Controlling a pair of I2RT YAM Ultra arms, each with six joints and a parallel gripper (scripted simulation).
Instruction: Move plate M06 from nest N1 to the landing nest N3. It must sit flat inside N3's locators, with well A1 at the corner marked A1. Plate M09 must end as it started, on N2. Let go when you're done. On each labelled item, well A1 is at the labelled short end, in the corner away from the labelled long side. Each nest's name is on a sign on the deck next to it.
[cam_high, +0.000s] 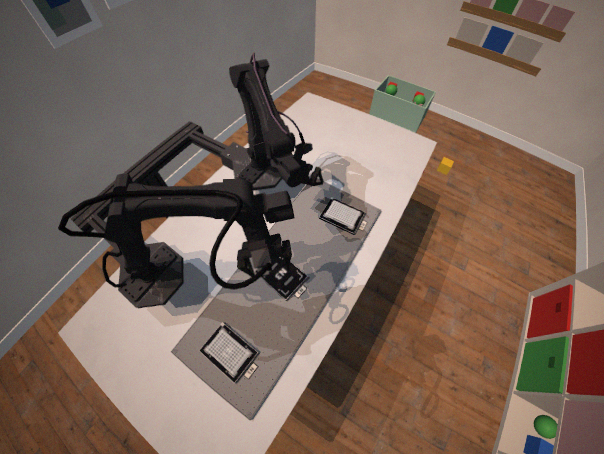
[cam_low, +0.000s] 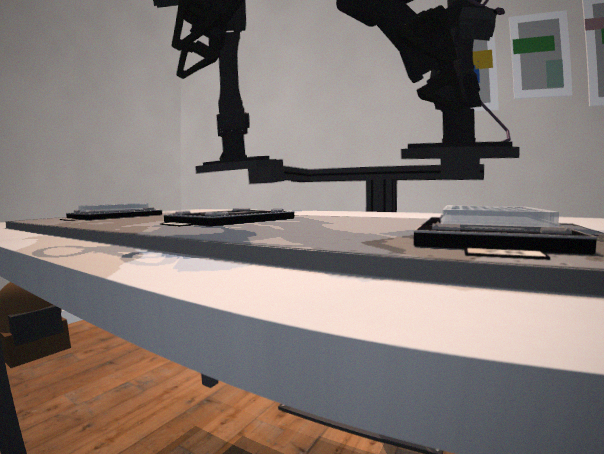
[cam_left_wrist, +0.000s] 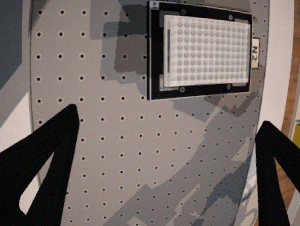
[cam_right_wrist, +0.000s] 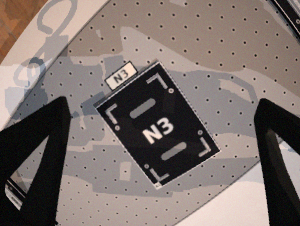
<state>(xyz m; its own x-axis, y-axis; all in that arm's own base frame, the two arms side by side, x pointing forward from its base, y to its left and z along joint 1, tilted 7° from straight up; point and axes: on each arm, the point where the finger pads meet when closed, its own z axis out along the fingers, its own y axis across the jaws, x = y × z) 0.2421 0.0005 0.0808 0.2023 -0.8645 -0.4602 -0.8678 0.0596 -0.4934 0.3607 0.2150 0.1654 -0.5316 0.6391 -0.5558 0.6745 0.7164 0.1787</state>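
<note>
Two clear well plates sit in black nests on the grey deck, one at the far end (cam_high: 341, 215) and one at the near end (cam_high: 229, 350). The empty N3 nest (cam_high: 286, 280) lies between them. I cannot read the plate labels, though I can read the N2 label beside one plate. My right gripper (cam_high: 265, 257) hangs open and empty above N3, which fills the right wrist view (cam_right_wrist: 159, 129) with its sign (cam_right_wrist: 121, 75) beside it. My left gripper (cam_high: 311, 175) is open and empty, high above the deck.
Small signs sit by each nest (cam_high: 362, 225) (cam_high: 251, 370). The black gantry (cam_high: 165, 150) carries both arm bases at the wall side. A green bin (cam_high: 402, 102) and a yellow cube (cam_high: 445, 165) stand on the floor beyond the table.
</note>
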